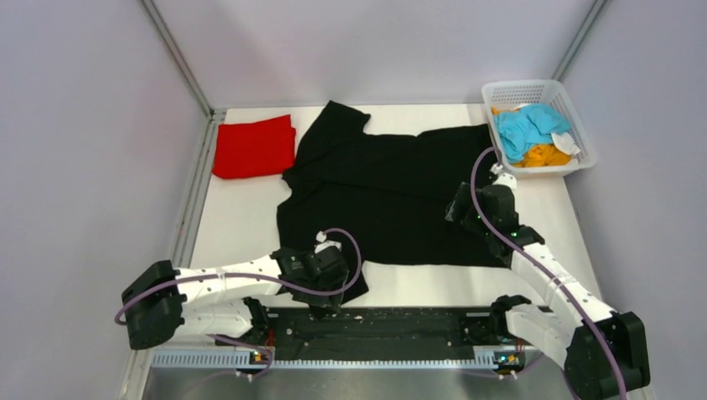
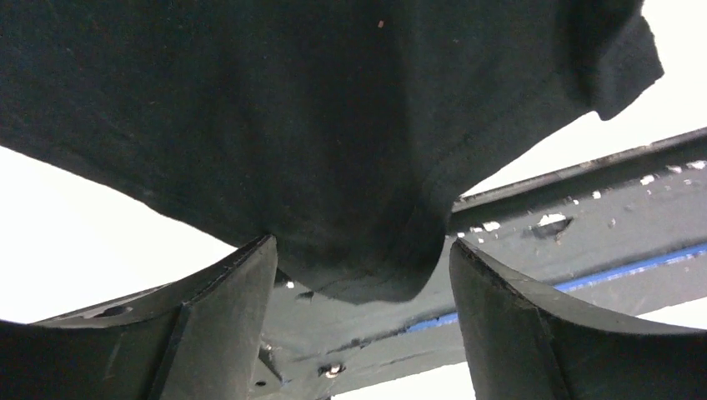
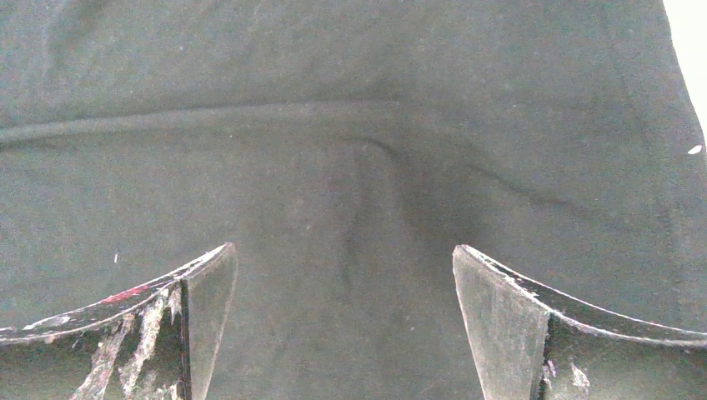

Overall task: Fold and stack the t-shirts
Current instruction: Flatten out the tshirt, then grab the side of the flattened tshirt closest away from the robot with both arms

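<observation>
Two grippers are at the black t-shirt (image 1: 392,200), both released. The left gripper (image 2: 363,250) sits at the bench's (image 1: 238,225) near edge with its jaws apart. A hanging corner of the black cloth lies between its fingers (image 2: 238,292), over the dark rail (image 1: 392,321). The right gripper (image 3: 343,250) is spread wide just above the shirt's right part, gripping nothing. The black t-shirt lies spread flat across the middle of the bench. A red t-shirt (image 1: 253,147) lies folded at the far left corner. At the far right corner a white mesh basket (image 1: 534,87) holds a crumpled light blue t-shirt (image 1: 529,125) on an orange one (image 1: 542,156).
</observation>
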